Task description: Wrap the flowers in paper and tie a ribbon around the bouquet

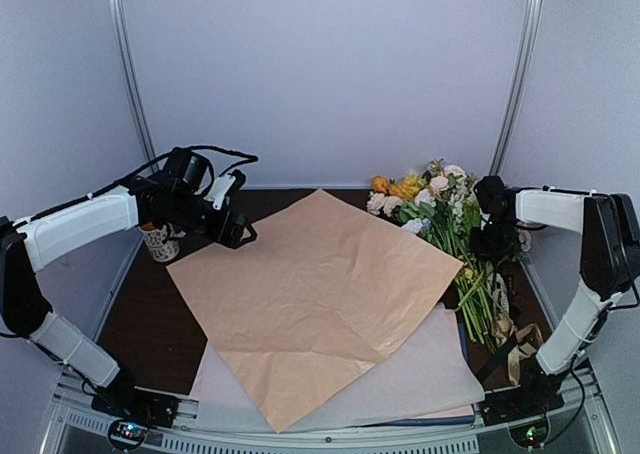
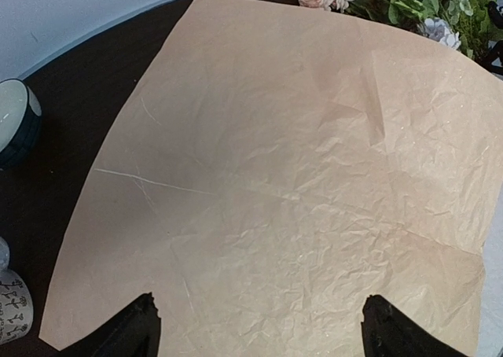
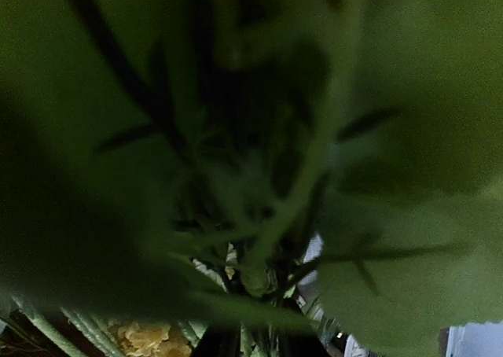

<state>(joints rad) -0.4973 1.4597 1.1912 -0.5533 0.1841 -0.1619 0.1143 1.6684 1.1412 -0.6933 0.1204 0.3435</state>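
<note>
1. Leftward, a white mug with a dark printed pattern stands on the dark tabletop. It is just off the paper's left corner and partly under the left arm, and its contents cannot be told.
2. A dark blue round bowl with a pale inside sits at the left edge of the left wrist view, apart from the paper. Whether it holds anything cannot be told.
3. The paper, a peach-tan creased sheet, lies flat and open as a diamond at mid-table. Its near part overlaps a stack of pale sheets.
4. The left gripper hangs over the paper's far-left edge. Its fingertips stand wide apart and hold nothing.
5. The flowers, with white, pink and pale blue heads, lie on the right side of the table. The heads point to the far edge and the green stems run toward the near right. Some heads and leaves touch the paper's right edge, and orange and yellow blooms lie at the bunch's far-left side.
6. The right gripper is sunk among the flower foliage. Blurred green leaves and stems fill its wrist view, so any hold cannot be told, but its jaws are mostly closed.
7. The ribbon, a tan band, lies beside the stem ends, next to a dark strap.
</note>
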